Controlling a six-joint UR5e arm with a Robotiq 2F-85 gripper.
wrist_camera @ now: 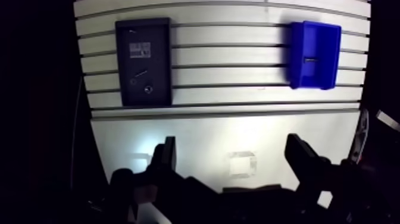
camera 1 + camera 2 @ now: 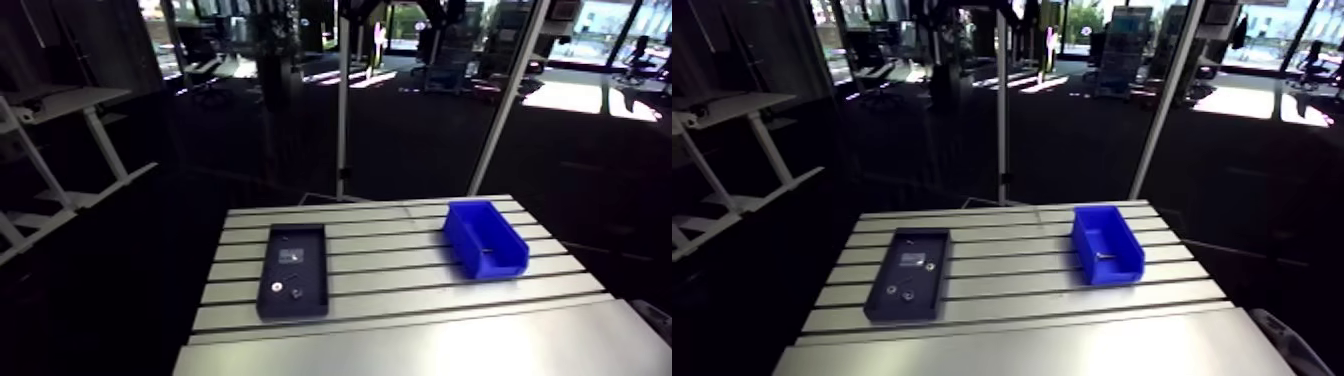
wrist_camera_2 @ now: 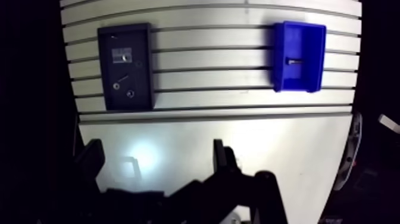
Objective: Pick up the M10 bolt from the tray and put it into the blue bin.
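The small pale metal bolt [image 1: 309,60] lies on its side on the floor of the blue plastic bin [image 1: 330,56], roughly at the middle of the bin and apart from its walls; nothing else shows inside the bin. The bin stands on the slotted aluminium table [image 1: 226,56], near one end of the ribbed part, its long sides running across the slots; the arm view shows it upright, with its low front lip on the side towards the camera.

Well apart from it, towards the other end of the same ribbed part, sits the dark rectangular tray [image 1: 158,71], also flat on the table with its long sides across the slots. Inside the tray are a pale rectangular patch [image 1: 140,50], a thin short rod-like piece [image 1: 140,74] lying at a slant, and a small round ring-shaped part [image 1: 148,90]; all are too small to name more exactly.

On the gripper's side of the slots the table turns into a smooth bare metal plate [image 1: 238,131] with a bright glare spot on it.

The black two-finger gripper [image 1: 234,164] hangs high above this smooth plate, far from both bin and tray; its fingers [image 1: 167,156] are spread wide apart, and there is nothing between them, only the plate showing through the gap.
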